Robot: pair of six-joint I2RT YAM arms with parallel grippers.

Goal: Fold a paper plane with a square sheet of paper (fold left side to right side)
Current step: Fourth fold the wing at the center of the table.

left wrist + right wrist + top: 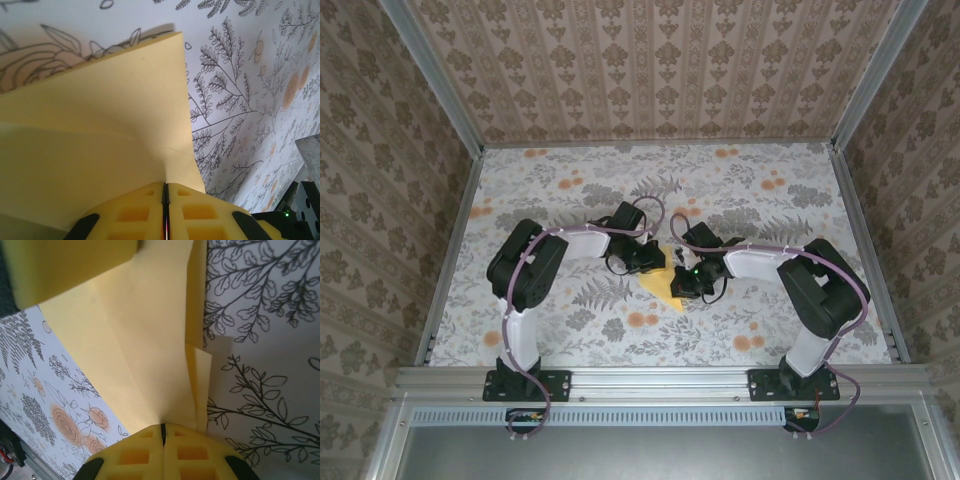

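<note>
Square sheet of thin yellow matte paper (665, 290), already creased and partly folded, sits mid floral-cloth bench (570, 330); the left end effector is opening at its left, the right end effector pinches it from the right. Judged midway: no finished dart yet.

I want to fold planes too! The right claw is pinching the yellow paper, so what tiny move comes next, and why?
Probably the left claw should shift toward the front and close on the paper again. Only the right claw is shut on the yellow paper, which rises bent off the flowered cloth, not yet folded flat.
</note>
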